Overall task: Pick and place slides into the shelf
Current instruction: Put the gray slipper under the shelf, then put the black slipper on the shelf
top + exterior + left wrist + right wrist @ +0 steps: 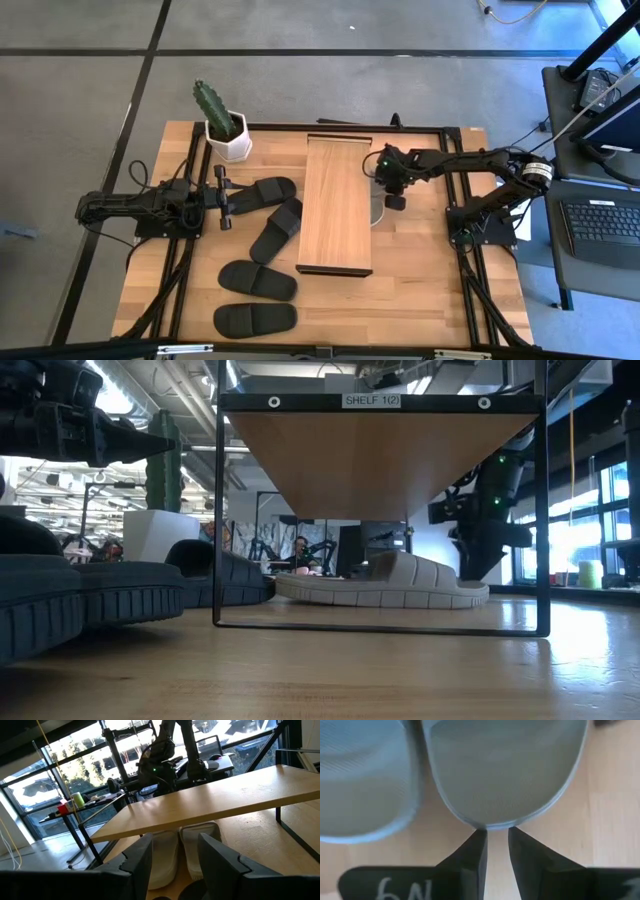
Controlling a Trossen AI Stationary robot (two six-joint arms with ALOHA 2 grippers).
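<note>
At the worktop's (420, 290) left edge the left gripper (222, 197) hovers high with its fingers (137, 865) spread apart and nothing between them, pointing toward the shelf. Just behind it, near the far left corner, a cactus in a white pot (225, 128) stands upright. Four black slides (258, 195) lie on the bare wood between this gripper and the shelf: one lies well below the gripper's tips, a second (277, 232) lies aslant against the shelf's left side, a third (257, 281) and a fourth (255, 319) sit toward the near edge. The shelf (336, 205), a light plank on a thin dark frame, stands in the middle of the worktop, running from far to near. Under it two pale beige-grey slides (385, 582) lie side by side on the tabletop; one end (377, 210) peeks out at the shelf's right side. There the right gripper (391, 187) points down at the rounded end of one pale slide (505, 770), its fingers (470, 857) only narrowly apart and right at that rim; whether they pinch it cannot be told.
</note>
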